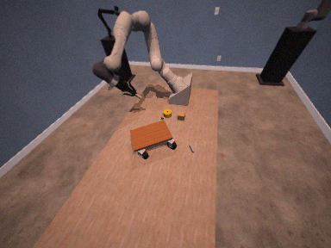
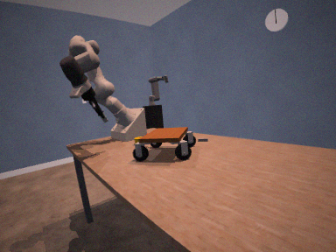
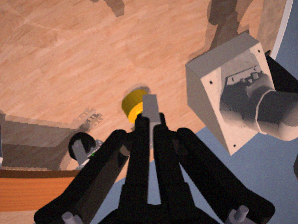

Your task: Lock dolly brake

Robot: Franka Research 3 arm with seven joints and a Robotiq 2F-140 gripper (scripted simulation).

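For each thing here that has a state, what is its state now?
gripper: shut, holding nothing, up in the air near the table's edge.
dolly: standing on the table on its wheels, untouched.
brake pedal: too small to tell which end is down.
yellow disc: lying flat on the table.
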